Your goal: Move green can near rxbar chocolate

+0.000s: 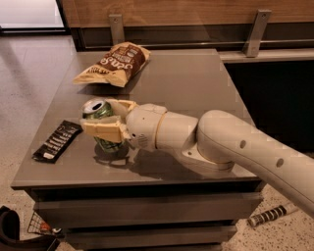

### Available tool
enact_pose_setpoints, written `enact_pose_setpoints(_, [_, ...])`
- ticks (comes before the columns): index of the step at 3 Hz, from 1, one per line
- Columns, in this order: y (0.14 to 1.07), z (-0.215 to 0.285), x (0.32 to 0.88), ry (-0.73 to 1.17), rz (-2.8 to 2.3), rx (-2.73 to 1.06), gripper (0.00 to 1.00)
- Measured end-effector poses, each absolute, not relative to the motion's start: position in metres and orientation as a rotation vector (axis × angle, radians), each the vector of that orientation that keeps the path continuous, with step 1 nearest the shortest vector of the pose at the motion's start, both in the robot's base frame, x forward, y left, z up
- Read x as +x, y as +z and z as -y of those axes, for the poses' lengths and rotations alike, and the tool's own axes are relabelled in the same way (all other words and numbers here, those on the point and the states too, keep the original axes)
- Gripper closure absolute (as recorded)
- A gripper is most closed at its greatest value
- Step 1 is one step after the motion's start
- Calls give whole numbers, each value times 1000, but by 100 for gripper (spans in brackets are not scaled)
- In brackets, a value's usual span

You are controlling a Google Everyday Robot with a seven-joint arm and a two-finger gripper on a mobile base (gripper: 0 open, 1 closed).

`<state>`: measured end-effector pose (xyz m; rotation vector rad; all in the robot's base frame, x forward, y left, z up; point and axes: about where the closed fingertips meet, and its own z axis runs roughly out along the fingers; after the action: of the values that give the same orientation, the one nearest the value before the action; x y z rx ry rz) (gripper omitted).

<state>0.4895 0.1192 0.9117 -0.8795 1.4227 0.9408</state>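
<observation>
The gripper was clamped around the upright green can. The rxbar chocolate lay close beyond its fingertips, apart from the can, its long axis slanting toward them.

The gripper hangs over the near left part of a grey table. Well beyond it runs a wooden wall panel with two metal brackets — and a bright patch at the far left. Left of it lies pale speckled floor; to its right, a dark recess.
</observation>
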Motion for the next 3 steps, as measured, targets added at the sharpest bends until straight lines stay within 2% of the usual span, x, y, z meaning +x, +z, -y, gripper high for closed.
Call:
enact_pose_setpoints(1, [945, -110, 498, 875, -1359, -898, 100])
enact_pose_setpoints(3, [946, -135, 508, 950, -1301, -885, 100])
